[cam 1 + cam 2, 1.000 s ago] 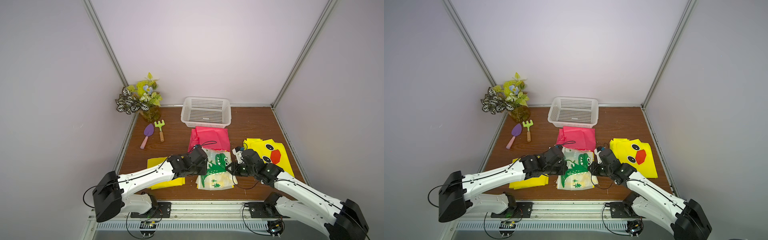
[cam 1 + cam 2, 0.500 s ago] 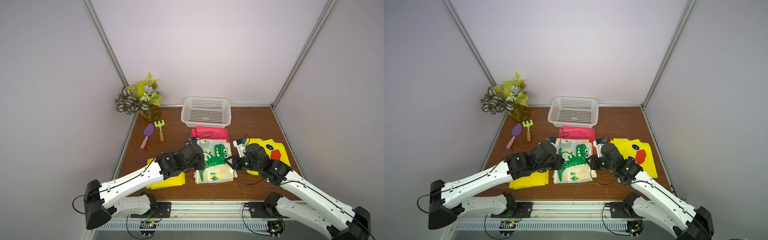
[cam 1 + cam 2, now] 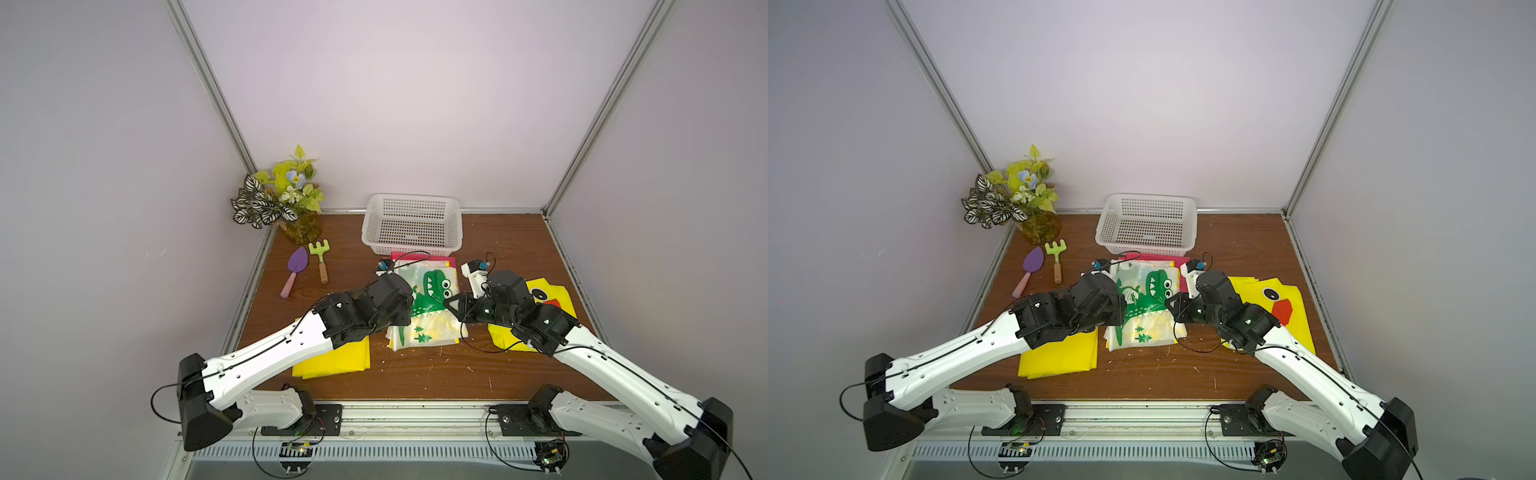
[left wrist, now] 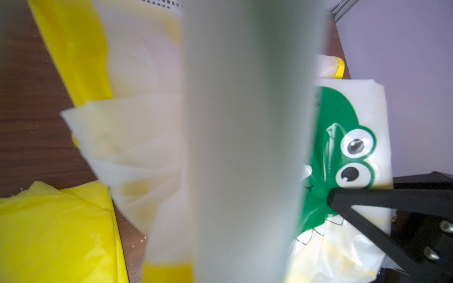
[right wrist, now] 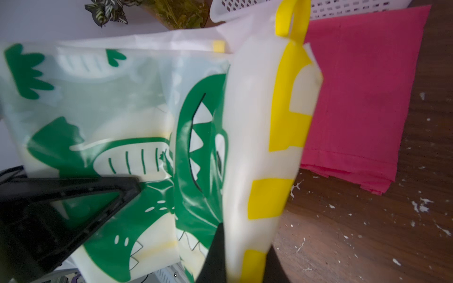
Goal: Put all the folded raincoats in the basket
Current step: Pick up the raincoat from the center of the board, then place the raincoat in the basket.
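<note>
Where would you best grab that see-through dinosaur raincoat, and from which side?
The translucent folded raincoat with the green dinosaur is limp, so probably its two opposite side edges, approached from either side, as the left pincer and right pincer pinch it.

Entry: I am driving this rig in a lab test cell, not a home. Plain pale wall panels (image 3: pixel 415 104) held by aluminium posts (image 3: pixel 217 95) box in a small wooden tabletop (image 3: pixel 511 249). The arm bases (image 3: pixel 291 409) are bolted to a metal rail (image 3: pixel 415 415), with loose cables (image 3: pixel 152 402) and bare circuit boards (image 3: pixel 297 448) along the front.
</note>
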Controlling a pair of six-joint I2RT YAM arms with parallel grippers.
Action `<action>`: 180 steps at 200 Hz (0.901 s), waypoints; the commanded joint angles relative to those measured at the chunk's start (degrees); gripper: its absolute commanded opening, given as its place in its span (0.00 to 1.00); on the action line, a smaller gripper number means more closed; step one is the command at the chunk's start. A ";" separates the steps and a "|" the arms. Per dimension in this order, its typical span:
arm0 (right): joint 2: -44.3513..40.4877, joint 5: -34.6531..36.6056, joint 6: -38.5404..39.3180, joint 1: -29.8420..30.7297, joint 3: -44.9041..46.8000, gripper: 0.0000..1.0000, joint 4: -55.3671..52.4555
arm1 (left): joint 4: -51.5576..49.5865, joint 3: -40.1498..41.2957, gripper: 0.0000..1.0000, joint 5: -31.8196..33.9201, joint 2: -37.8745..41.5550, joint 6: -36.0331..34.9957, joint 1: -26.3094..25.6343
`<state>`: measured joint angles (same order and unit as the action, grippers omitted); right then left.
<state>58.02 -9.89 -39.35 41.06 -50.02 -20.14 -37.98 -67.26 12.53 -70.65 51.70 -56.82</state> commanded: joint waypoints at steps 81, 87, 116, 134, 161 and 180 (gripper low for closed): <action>9.86 -15.34 2.35 -7.39 -10.15 0.00 7.13 | 5.86 -10.48 0.00 0.90 -6.48 -8.30 5.88; 10.07 -15.73 2.44 -8.04 -10.47 0.00 7.13 | 5.89 -10.92 0.00 1.08 -6.88 -8.67 6.37; 10.90 -18.27 2.94 -10.79 -11.65 0.00 7.66 | 5.89 -13.48 0.00 0.73 -9.36 -10.67 8.40; 11.93 -20.03 3.29 -12.08 -12.29 0.00 7.66 | 5.90 -15.84 0.00 -1.27 -11.90 -12.28 9.54; 12.60 -20.84 3.66 -12.61 -11.75 0.00 8.94 | 5.85 -20.32 0.00 -2.44 -15.55 -13.80 9.71; 12.80 -20.83 3.67 -13.02 -11.50 0.00 9.74 | 5.88 -21.39 0.00 -2.23 -17.20 -14.17 10.20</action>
<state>71.40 -22.74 -37.04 26.81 -60.20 -13.26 -37.54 -85.36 11.86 -86.30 39.72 -47.33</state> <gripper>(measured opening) 0.159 0.067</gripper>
